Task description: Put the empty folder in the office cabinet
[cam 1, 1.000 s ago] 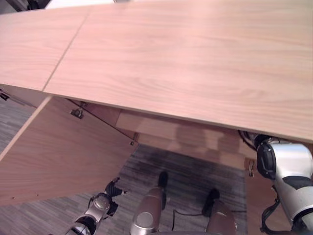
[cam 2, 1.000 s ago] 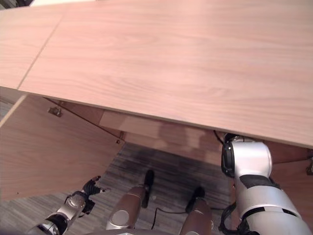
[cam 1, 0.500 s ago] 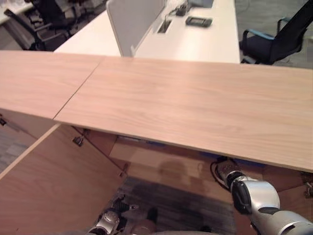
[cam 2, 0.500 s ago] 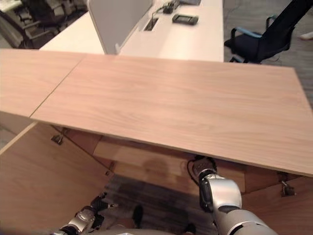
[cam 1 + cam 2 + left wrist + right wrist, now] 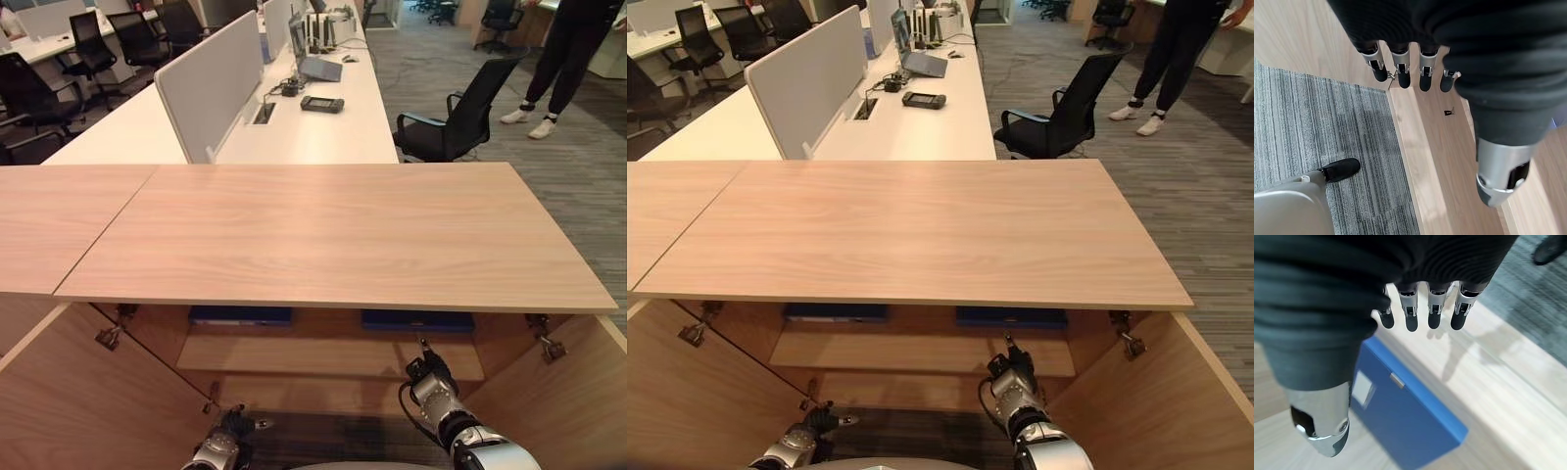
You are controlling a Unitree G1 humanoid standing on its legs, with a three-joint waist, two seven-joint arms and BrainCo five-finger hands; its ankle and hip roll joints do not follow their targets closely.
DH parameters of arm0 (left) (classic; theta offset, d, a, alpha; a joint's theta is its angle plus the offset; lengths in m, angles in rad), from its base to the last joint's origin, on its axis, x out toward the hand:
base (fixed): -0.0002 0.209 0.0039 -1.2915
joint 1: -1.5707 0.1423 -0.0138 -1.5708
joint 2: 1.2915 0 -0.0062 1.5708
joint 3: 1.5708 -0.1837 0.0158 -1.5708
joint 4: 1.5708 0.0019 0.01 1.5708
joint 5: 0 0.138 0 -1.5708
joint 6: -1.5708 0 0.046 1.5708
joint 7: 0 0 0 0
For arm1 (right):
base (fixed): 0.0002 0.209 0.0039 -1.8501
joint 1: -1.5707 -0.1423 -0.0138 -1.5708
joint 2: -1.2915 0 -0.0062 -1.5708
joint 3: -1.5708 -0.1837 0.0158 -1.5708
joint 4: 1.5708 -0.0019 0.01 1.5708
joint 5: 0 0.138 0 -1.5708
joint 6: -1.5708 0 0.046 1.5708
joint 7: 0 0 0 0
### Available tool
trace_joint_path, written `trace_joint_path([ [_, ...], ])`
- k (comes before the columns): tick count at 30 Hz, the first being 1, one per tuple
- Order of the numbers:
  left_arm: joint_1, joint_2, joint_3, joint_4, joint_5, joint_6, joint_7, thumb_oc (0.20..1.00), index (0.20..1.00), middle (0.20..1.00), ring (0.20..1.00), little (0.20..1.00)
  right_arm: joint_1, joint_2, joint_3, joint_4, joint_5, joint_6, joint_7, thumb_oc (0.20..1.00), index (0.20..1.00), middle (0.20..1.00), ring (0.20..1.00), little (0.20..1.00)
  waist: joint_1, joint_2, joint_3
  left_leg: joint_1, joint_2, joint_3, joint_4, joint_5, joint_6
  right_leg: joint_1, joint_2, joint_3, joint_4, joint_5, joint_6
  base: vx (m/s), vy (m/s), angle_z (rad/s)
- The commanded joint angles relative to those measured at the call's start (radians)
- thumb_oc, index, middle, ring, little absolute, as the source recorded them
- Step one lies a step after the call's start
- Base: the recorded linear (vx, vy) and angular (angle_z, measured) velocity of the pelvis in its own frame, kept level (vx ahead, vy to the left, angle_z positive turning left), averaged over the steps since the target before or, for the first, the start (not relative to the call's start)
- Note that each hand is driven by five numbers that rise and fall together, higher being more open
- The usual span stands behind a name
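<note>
Blue folder (image 5: pixel 1405 421): I see it flat on the cabinet shelf (image 5: pixel 323 354), right side, second folder (image 5: pixel 240 315) left. Right hand (image 5: pixel 1420 308) just near it, relaxed, empty. Left hand (image 5: pixel 1405 68) low, relaxed, empty. Wood cabinet top (image 5: pixel 333 235) bare; white desks (image 5: pixel 294 127), chairs (image 5: pixel 451 117), a person (image 5: pixel 563 49) far.

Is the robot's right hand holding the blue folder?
No. The right hand hangs open with straight fingers in front of the flat blue folder, which lies on the wooden cabinet shelf, apart from it.
</note>
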Motion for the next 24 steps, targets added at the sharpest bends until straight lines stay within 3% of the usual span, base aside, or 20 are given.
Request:
trace_joint_path([
  [1, -0.059, 0.012, 0.013, 0.065, 0.041, -0.028, -0.006, 1.0, 1.0, 1.0, 1.0, 1.0, -0.051, -0.012, 0.008, 0.002, -0.083, -0.009, 0.053, 1.0, 1.0, 1.0, 1.0, 1.0, 0.001, -0.012, 0.013, -0.008, 0.026, -0.055, 0.003, -0.057, -0.039, 0.009, -0.061, 0.021, 0.063, -0.069, 0.076, -0.02, 0.024, -0.14],
  [15, 0.028, 0.055, 0.067, 0.007, 0.102, -0.087, -0.091, 1.0, 1.0, 1.0, 1.0, 1.0, 0.146, -0.133, 0.092, -0.095, -0.41, -0.007, 0.281, 1.0, 1.0, 1.0, 1.0, 1.0, -0.014, -0.033, 0.037, 0.029, 0.018, -0.017, 0.003, -0.072, -0.015, 0.003, -0.082, 0.048, 0.085, -0.055, 0.094, -0.02, 0.027, -0.08],
  [21, 0.033, 0.077, 0.078, -0.026, 0.081, -0.099, -0.125, 1.0, 1.0, 1.0, 1.0, 1.0, 0.152, -0.184, 0.155, -0.097, -0.603, 0.0, 0.322, 1.0, 1.0, 1.0, 1.0, 1.0, -0.002, -0.043, 0.084, 0.036, 0.017, -0.033, 0.003, -0.07, 0.007, -0.054, -0.093, 0.056, 0.235, -0.082, 0.098, -0.08, 0.027, 0.02],
  [22, 0.025, 0.085, 0.082, -0.048, 0.061, -0.104, -0.119, 1.0, 1.0, 1.0, 1.0, 1.0, 0.148, -0.189, 0.178, -0.116, -0.655, -0.006, 0.309, 1.0, 1.0, 1.0, 1.0, 1.0, 0.004, -0.049, 0.106, 0.024, 0.016, -0.074, 0.005, -0.053, 0.014, -0.074, -0.061, 0.124, 0.286, -0.106, 0.11, -0.07, -0.025, 0.08],
  [23, 0.025, 0.085, 0.081, -0.049, 0.061, -0.104, -0.12, 1.0, 1.0, 1.0, 1.0, 1.0, 0.148, -0.189, 0.178, -0.116, -0.655, -0.006, 0.309, 1.0, 1.0, 1.0, 1.0, 1.0, 0.003, -0.049, 0.107, 0.025, 0.015, -0.075, 0.005, -0.054, 0.014, -0.074, -0.061, 0.124, 0.289, -0.109, 0.11, -0.11, -0.035, 0.14],
  [24, 0.026, 0.089, 0.081, -0.077, 0.038, -0.109, -0.12, 1.0, 1.0, 1.0, 1.0, 1.0, 0.152, -0.195, 0.181, -0.132, -0.661, -0.012, 0.307, 1.0, 1.0, 1.0, 1.0, 1.0, -0.003, -0.055, 0.119, 0.003, 0.008, -0.106, 0.014, -0.045, 0.019, -0.076, -0.017, 0.216, 0.305, -0.145, 0.103, -0.04, -0.011, 0.31],
])
